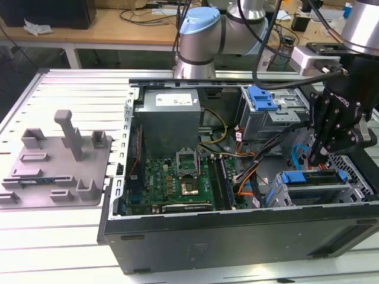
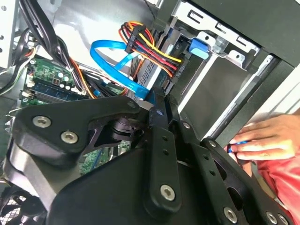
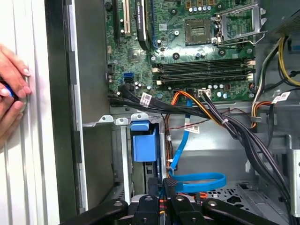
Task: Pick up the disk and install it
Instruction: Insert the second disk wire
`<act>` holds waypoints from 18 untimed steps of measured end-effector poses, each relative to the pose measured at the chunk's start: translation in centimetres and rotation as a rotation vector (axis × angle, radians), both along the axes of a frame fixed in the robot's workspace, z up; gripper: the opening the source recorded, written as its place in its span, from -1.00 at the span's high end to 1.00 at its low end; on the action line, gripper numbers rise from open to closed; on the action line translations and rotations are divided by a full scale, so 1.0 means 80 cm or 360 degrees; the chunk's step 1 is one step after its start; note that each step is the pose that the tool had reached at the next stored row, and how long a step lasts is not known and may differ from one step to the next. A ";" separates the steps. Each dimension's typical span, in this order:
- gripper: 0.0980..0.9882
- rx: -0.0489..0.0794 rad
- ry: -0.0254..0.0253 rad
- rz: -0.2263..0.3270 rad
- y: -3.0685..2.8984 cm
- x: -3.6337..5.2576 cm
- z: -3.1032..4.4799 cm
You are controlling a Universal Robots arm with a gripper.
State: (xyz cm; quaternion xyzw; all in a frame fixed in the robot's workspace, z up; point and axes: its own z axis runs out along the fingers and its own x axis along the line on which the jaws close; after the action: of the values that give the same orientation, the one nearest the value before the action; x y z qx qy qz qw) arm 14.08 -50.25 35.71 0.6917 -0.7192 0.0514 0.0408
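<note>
Open PC case (image 1: 237,236) lies on its side on a slatted metal table (image 1: 59,248). The arm (image 1: 201,35) comes in from behind the case, and the black gripper (image 1: 312,158) hangs inside the case at the exterior view's right, tips pointing down, just above the lower drive cage (image 1: 349,177). The disk (image 1: 311,179) sits in that cage, with its blue carrier showing along the top edge and silver metal under it. The gripper is just over it; contact is unclear. In the first wrist view the carrier's blue front (image 3: 143,143) is seated in the bay slot, with the gripper (image 3: 164,185) close beside it and a blue flat cable (image 3: 197,180) looped next to the tips. The gripper is nearly closed, but it's unclear whether anything is gripped. In the second wrist view the gripper (image 2: 157,101) points into the case near the blue cable (image 2: 117,61) and a bundle of red-yellow-black power wires (image 2: 150,44). The motherboard (image 1: 172,177) is in the middle of the case, with the power supply (image 1: 172,118) behind it and an upper drive cage with a blue latch (image 1: 260,97) further back. A grey fixture tray (image 1: 53,165) with upright posts sits on the table at the exterior view's left, well apart from the case. A person's hand (image 3: 11,89) rests on the table just outside the case wall, pinching something small and blue.
</note>
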 end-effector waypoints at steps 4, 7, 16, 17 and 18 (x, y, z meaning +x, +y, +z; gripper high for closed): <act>0.86 0.0032 -0.00006 0.0003 -0.0080 0.000 -0.0001; 0.86 0.0045 -0.00008 0.0006 -0.0110 0.000 -0.0001; 0.86 0.0075 -0.00008 0.0009 -0.0180 0.002 -0.0005; 0.86 0.0086 -0.00008 0.0009 -0.0192 0.002 -0.0006; 0.86 0.0091 -0.00009 0.0010 -0.0197 0.002 -0.0006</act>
State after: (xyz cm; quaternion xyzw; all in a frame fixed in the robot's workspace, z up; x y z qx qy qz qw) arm 14.25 -51.83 35.66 0.6948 -0.7183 0.0311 0.0206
